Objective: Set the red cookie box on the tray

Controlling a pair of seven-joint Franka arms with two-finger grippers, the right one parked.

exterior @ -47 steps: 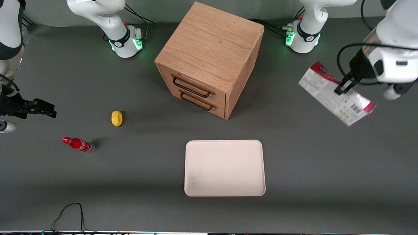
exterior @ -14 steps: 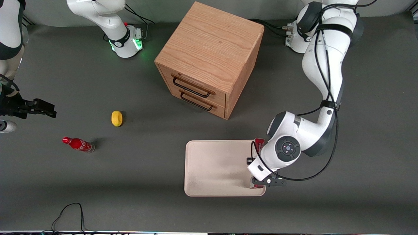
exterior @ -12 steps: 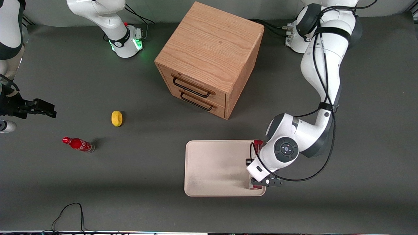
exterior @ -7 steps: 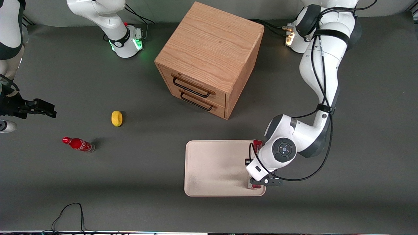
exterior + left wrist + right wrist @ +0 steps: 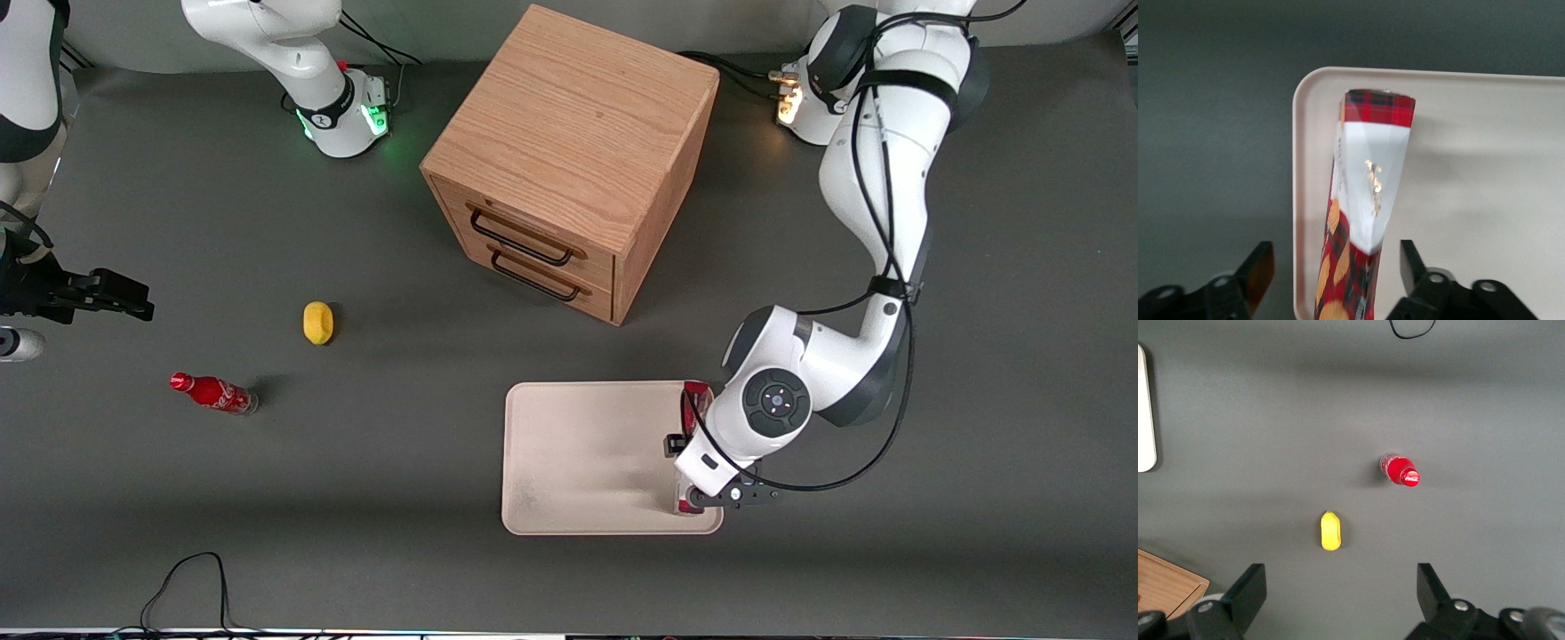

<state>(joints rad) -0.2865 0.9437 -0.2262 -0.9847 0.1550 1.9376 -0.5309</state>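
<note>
Grey tabletop: the left gripper [image 5: 1331,277], its 2 fingers spread apart, hovers above the long red cookie box [image 5: 1365,200] lying on the cream-white rectangular tray [image 5: 587,453].

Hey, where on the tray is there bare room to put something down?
The tray is bare from the red cookie box to its rim toward the parked arm's end. Crowded: the box's strip, under the open gripper.
</note>
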